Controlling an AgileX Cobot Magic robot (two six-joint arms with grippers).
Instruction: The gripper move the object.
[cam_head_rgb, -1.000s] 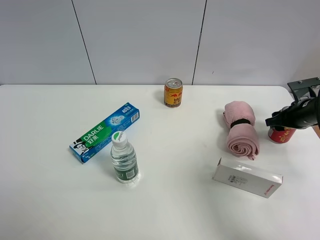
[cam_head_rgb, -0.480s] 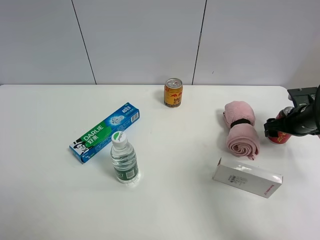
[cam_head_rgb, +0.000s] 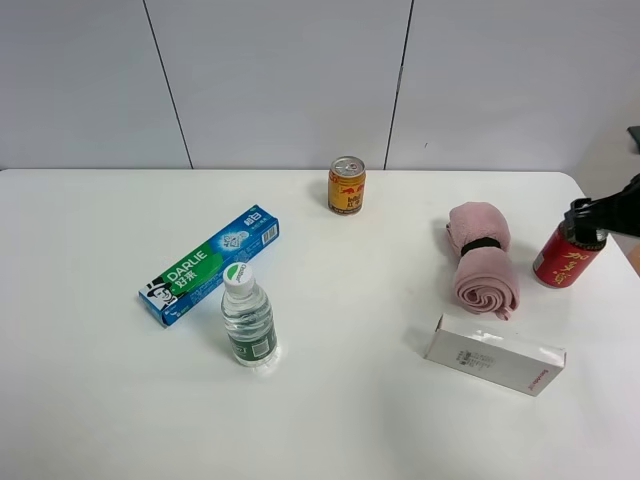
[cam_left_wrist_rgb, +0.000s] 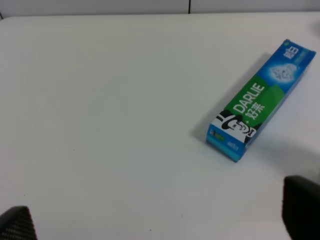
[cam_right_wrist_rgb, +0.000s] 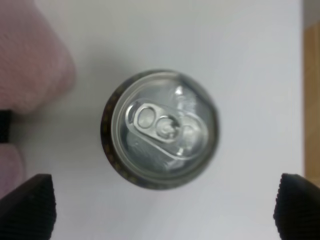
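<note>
Red drink can (cam_head_rgb: 563, 260) with gold characters, a black band and a silver pull-tab top (cam_right_wrist_rgb: 162, 129): stands near the right edge of the white table (cam_head_rgb: 100, 400), just beside the pink rolled towel (cam_head_rgb: 482, 258) with its black strap, which lies on the side toward the table's centre.

Black right gripper (cam_head_rgb: 587, 214): poised directly over the can's top. In the right wrist view its fingertips (cam_right_wrist_rgb: 27, 205) sit wide apart on either side of the can, not touching it; nothing is held.

Black left gripper (cam_left_wrist_rgb: 159, 220): fingertips (cam_left_wrist_rgb: 302, 212) spread wide, empty, above bare table near the blue-and-green toothpaste box (cam_left_wrist_rgb: 260, 100).

Other items:
- yellow-gold can with red print (cam_head_rgb: 347, 186), upright at the back centre
- clear water bottle with green label and white cap (cam_head_rgb: 247, 318), upright, just in front of the toothpaste box
- white rectangular carton (cam_head_rgb: 495, 355), lying flat in front of the towel
</note>
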